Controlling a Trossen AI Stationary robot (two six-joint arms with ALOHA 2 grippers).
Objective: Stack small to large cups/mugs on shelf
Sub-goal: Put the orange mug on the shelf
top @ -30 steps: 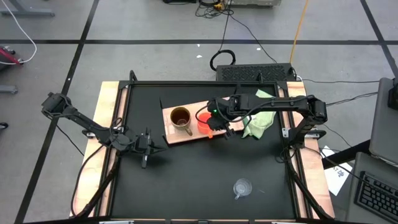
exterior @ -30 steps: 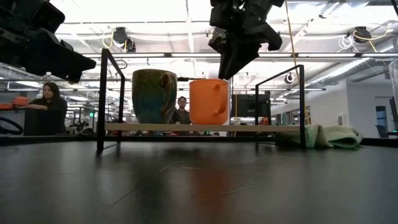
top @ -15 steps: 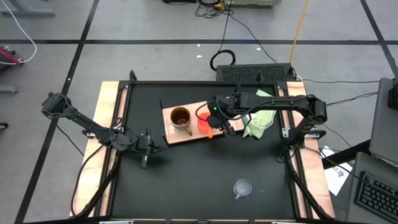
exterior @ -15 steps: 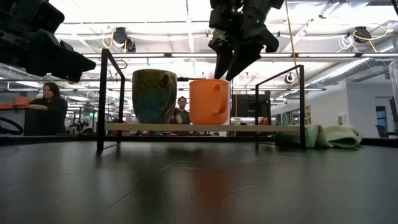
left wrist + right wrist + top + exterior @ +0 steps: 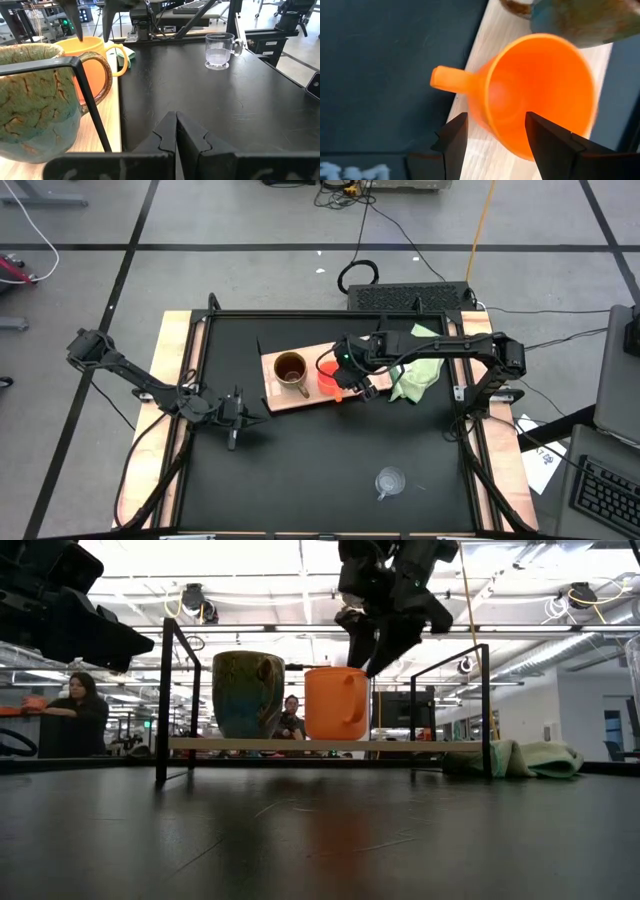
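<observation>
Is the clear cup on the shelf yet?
No, the clear cup stands alone on the black table near its front edge, far from the shelf, which holds only the mug and the orange cup.

Large mug — glazed mottled green-teal with brown crackle veining and a brown-gold handle, dark brown inside; mid-sized cup — plain bright orange, handle included; small cup — clear, colourless. Shelf — pale light-wood board with black brackets, on a matte black table edged in light wood. Cloth — light green, unpatterned; both arms and their grippers dark, near black.
</observation>
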